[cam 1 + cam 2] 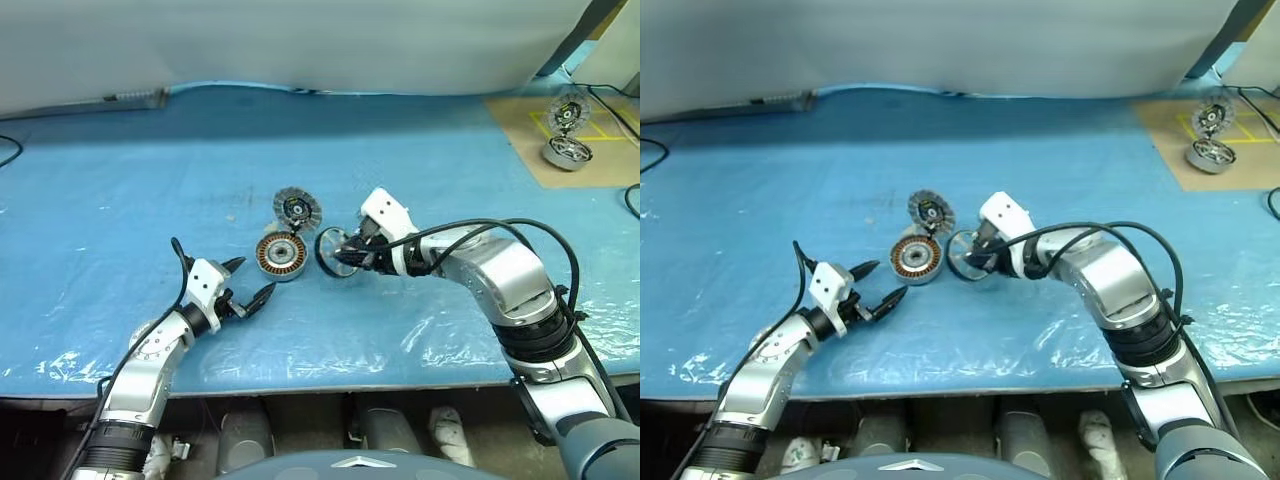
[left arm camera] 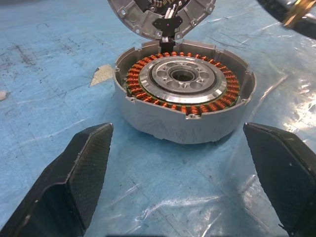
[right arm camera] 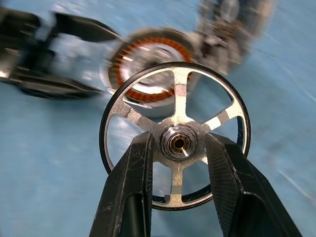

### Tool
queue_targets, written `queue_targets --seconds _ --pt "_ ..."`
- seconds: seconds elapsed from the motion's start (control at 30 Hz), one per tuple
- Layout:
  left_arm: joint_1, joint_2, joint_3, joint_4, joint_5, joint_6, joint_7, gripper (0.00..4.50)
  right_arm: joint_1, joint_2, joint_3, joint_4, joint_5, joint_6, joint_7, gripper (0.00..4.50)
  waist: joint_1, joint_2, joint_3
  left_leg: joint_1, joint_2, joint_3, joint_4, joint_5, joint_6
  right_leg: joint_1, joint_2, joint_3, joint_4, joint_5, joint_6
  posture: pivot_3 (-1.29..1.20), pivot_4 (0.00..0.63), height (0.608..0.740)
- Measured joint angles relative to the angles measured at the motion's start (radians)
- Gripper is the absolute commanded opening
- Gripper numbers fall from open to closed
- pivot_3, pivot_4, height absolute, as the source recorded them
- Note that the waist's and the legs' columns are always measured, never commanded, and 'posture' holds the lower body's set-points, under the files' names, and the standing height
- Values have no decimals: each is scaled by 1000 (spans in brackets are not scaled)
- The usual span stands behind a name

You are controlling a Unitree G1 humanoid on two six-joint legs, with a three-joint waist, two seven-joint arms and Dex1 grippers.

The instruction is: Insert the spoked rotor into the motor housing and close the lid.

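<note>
- Bench (image 1: 120,180) w/ blue plastic sheet, wrinkled + glossy near front edge.
- White wall/backdrop (image 1: 300,40) along far edge.
- Far right corner: brown cardboard mat (image 1: 590,150) w/ yellow tape marks, 2 shiny motor parts (image 1: 568,152) on it.
- Black cables (image 1: 632,200) at right edge.

Layout on the table (image 1: 120,200)

The motor housing (image 1: 281,256) sits mid-table, the lid (image 1: 297,209) propped just behind it. The spoked rotor (image 1: 335,251) is held in the air by the right gripper, just right of the housing; the left gripper (image 1: 248,281) lies before it, to the left.
</note>
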Motion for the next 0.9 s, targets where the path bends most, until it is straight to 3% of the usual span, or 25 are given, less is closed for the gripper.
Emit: queue_targets --seconds 0.17,0.43,0.9 --pt "2 1 1 -4 0 1 2 4500 -49 63 50 -17 45 3 -2 1232 3 0 0 0 -1 0 1 0 -1 0 -1 0 0 1 -1 0 150 740" --pt "9 1 3 -18 -1 3 8 4500 -115 154 205 204 -97 -207 -103 1232 4 0 0 -1 -1 0 1 1 -2 -1 -1 -1 -1 1 -1 0 150 740" --pt "8 0 3 -14 -1 -2 7 4500 -115 176 242 350 -235 -382 -112 1232 2 0 0 -1 0 0 1 1 -2 -1 0 -1 0 1 -1 0 150 740"
